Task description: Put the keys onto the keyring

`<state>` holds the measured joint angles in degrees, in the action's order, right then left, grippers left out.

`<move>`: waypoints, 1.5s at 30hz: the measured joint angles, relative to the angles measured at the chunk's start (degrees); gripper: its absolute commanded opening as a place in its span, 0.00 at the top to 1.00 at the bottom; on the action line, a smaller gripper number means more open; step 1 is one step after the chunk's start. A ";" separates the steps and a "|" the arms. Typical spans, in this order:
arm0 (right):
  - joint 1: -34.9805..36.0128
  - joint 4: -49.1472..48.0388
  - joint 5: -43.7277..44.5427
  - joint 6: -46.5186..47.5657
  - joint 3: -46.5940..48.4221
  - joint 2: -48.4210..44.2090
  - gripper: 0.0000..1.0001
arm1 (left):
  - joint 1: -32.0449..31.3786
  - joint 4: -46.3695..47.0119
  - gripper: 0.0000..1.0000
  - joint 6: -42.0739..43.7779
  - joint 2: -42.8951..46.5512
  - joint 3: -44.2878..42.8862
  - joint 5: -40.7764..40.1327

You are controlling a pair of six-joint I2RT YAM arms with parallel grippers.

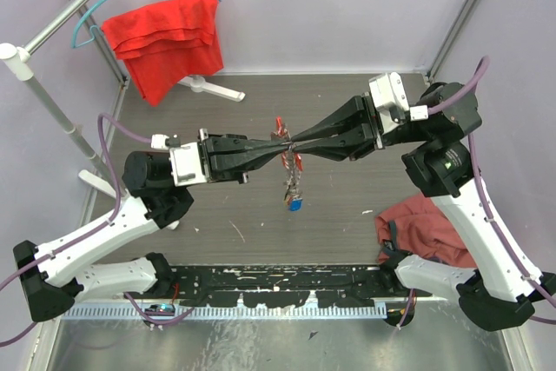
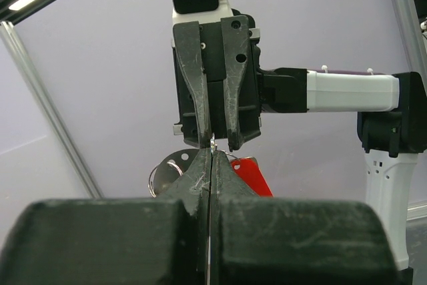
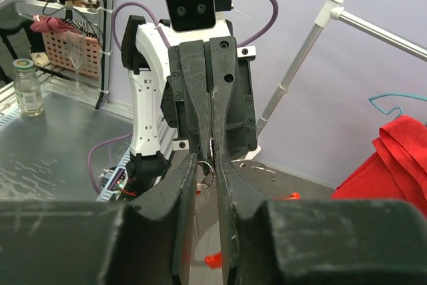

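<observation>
My two grippers meet tip to tip above the middle of the table. My left gripper (image 1: 280, 150) is shut on the thin metal keyring, which shows edge-on between its jaws in the left wrist view (image 2: 212, 155). A round silver key head (image 2: 172, 165) and a red tag (image 2: 252, 175) hang just beyond its tips. My right gripper (image 1: 294, 143) is narrowly open, its fingertips on either side of the keyring (image 3: 208, 163). The keys (image 1: 291, 182) dangle in a bunch below the meeting point, a blue tag (image 1: 295, 204) lowest and a red tag (image 1: 280, 123) sticking up.
A red cloth (image 1: 165, 36) hangs on a blue hanger at the back left, on a white rail stand (image 1: 208, 86). A dull red cloth (image 1: 417, 223) lies by the right arm. A black perforated strip (image 1: 278, 284) runs along the front. Small red bits (image 3: 213, 258) hang among the keys.
</observation>
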<state>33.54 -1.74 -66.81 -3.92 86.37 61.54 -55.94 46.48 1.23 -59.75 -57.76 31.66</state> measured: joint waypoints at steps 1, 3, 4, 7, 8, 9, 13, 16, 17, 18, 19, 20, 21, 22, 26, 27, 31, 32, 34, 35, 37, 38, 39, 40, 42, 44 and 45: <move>0.00 0.02 -0.02 -0.09 0.00 0.13 0.76 | 0.02 -0.02 1.00 0.00 -0.02 0.00 0.00; -0.02 0.00 -0.07 -0.13 0.00 0.31 0.76 | 0.02 0.00 1.00 0.00 -0.02 0.00 0.00; -0.02 -0.04 -0.11 -0.24 0.00 0.37 0.76 | 0.02 0.00 1.00 0.00 -0.02 0.00 0.00; -0.02 -0.07 -0.20 -0.39 0.00 0.37 0.84 | 0.02 0.02 1.00 0.00 -0.04 0.00 0.04; -0.02 -0.11 -0.17 -0.48 0.00 0.39 0.87 | 0.02 0.09 1.00 -0.02 -0.04 0.00 0.13; -0.02 -0.17 -0.17 -0.50 0.00 0.39 0.91 | 0.02 0.15 1.00 -0.02 -0.04 0.00 0.28; -0.02 -0.55 -0.17 -0.72 0.02 0.50 0.99 | 0.02 0.37 1.00 -0.07 -0.04 0.00 0.85; -0.02 -0.57 -0.11 -0.68 0.15 0.50 0.99 | 0.00 0.59 0.98 -0.02 -0.04 0.00 0.96; -0.02 -0.28 -0.02 -0.52 0.26 0.50 0.99 | 0.00 0.61 0.94 0.02 -0.04 0.00 0.96; -0.02 0.37 0.11 -0.22 0.50 0.50 0.99 | 0.00 0.57 0.91 0.15 -0.04 0.00 0.98; -0.02 1.31 0.28 0.46 0.87 0.52 0.99 | 0.00 0.44 0.87 0.39 0.00 0.00 1.01; -0.02 2.73 0.46 1.07 1.42 0.61 0.99 | 0.00 0.09 0.86 0.72 0.15 0.00 1.03; -0.02 4.26 0.74 1.70 1.90 0.66 0.99 | 0.00 -0.72 0.84 1.29 0.48 0.00 1.01; -0.02 5.90 1.05 2.45 2.38 0.66 0.99 | 0.00 -1.60 0.83 1.86 0.85 0.00 1.01; -0.02 12.96 2.89 5.90 4.24 0.48 0.99 | 0.02 -7.52 0.80 5.35 3.93 0.00 0.96; -0.02 14.49 3.37 6.75 4.59 0.46 0.99 | 0.00 -9.64 0.78 6.43 5.03 -0.02 0.96; -0.02 21.94 5.92 10.29 6.38 0.46 0.99 | 0.00 -16.52 0.74 9.75 8.26 -0.15 0.92; -0.02 23.78 6.62 11.19 6.88 0.46 0.99 | 0.00 -18.14 0.72 10.40 8.76 -0.22 0.85; -0.02 27.91 8.26 12.96 8.26 0.63 0.99 | 0.00 -20.96 0.70 11.28 9.31 -0.39 0.59; -0.02 29.97 9.18 13.92 9.09 0.81 0.99 | 0.00 -22.49 0.69 11.67 9.35 -0.55 0.20; -0.02 34.03 10.73 15.65 10.97 1.49 0.99 | 0.00 -25.77 0.67 12.24 9.20 -0.92 -1.05; -0.02 36.39 11.63 16.63 12.20 1.97 0.99 | 0.00 -27.67 0.67 12.28 8.94 -1.33 -1.90; -0.02 38.45 12.41 17.57 13.09 2.43 0.99 | 0.00 -28.79 0.66 12.31 8.66 -1.62 -2.58; -0.02 40.59 13.22 18.60 13.79 2.84 0.99 | 0.00 -30.21 0.65 12.26 8.33 -2.05 -3.39; -0.02 44.39 14.62 20.17 14.58 3.50 0.99 | 0.00 -32.44 0.65 12.22 7.65 -2.73 -4.90; -0.02 48.46 16.04 21.81 15.34 4.31 0.99 | 0.00 -34.69 0.65 12.15 6.97 -3.56 -6.08; -0.02 50.40 16.81 22.56 15.78 4.81 0.99 | 0.00 -35.69 0.65 12.13 6.62 -4.09 -6.45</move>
<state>33.52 48.66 -50.00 18.63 102.15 66.35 -55.94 10.79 13.37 -53.12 -61.84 25.21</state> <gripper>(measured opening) 0.028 0.353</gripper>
